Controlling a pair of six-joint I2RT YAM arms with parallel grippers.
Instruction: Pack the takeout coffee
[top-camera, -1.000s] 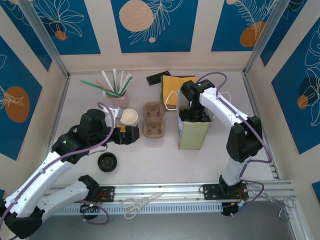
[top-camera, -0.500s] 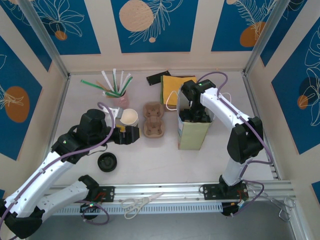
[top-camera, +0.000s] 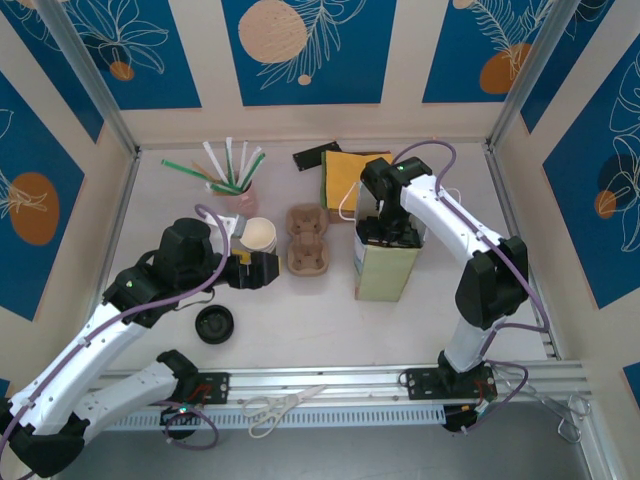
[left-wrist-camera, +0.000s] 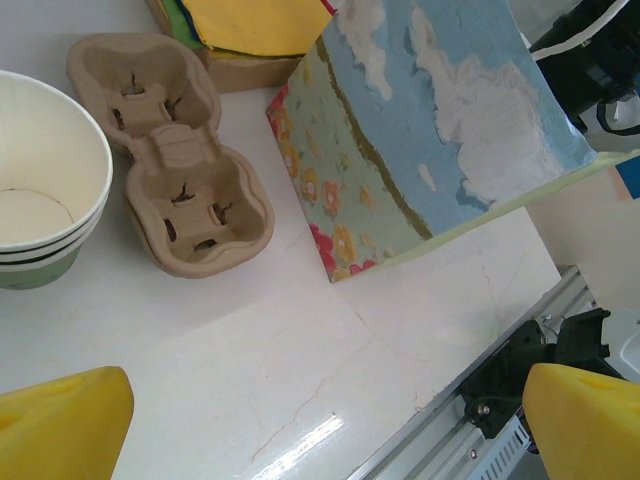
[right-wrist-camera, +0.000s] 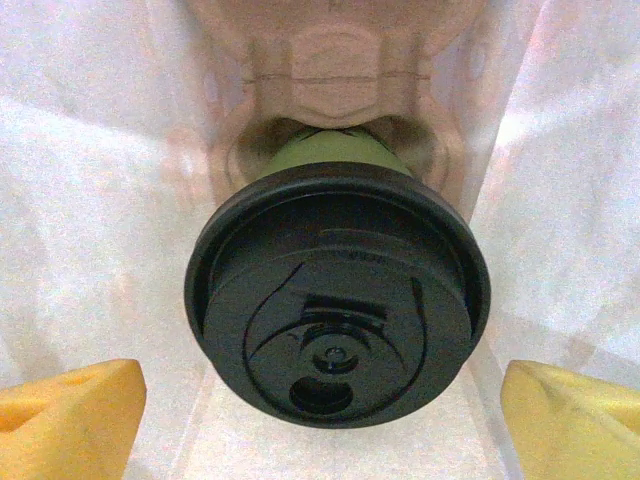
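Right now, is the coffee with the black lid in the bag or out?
In. The takeout coffee, lid on, sits in a cup holder between the pale inner walls of the bag.

We see a white table (top-camera: 300, 310) with faint veins in its surface. At its back left stands a pink cup (top-camera: 240, 203) holding green and white straws. At the back middle lie a flat black piece (top-camera: 315, 156) and, just right of it, a stack of yellow napkins (top-camera: 352, 170). Near the centre stands a stack of lidless green cups (top-camera: 259, 236), with a 2-hole cardboard carrier (top-camera: 307, 240) just beside it on the right. Further right a printed paper bag (top-camera: 385, 268) stands upright. A black lid (top-camera: 214, 324) lies alone at the near left.
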